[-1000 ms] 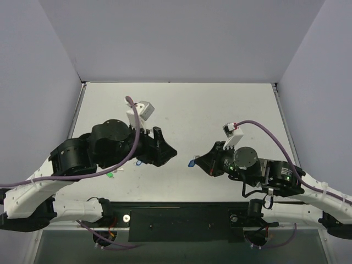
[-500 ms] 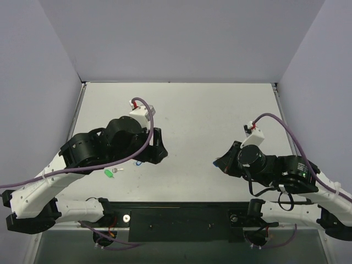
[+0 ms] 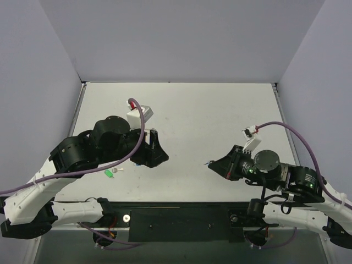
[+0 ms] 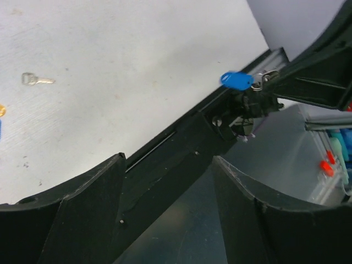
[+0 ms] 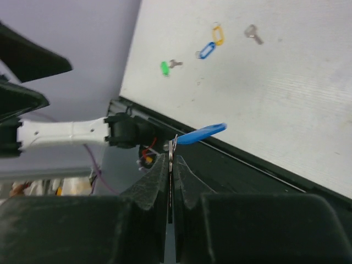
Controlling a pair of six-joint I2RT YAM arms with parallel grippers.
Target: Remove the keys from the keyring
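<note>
- Where the left arm crosses the top view, part of the table (image 3: 220, 110) is hidden. The yellow tag (image 5: 218, 34) and a second blue tag (image 5: 207, 50) are made out best from the right wrist.
- Green tag (image 3: 108, 173) is seen near the near edge, with a small key just beside it.
- Left gripper (image 4: 168, 165) is spread wide, with nothing between its fingers.
- Silver key (image 4: 36, 80) is seen loose on the table, well apart from both grippers.
- Table surface is shown between the two grippers; walls are set along the left, far and right edges.
- Right gripper (image 5: 171, 159) is pinched tight on the keyring (image 5: 201, 133) by its thin metal ring, off the table. The blue tag is stuck out beside the fingertips.
- Whether any key is hung on that ring cannot be told.
</note>
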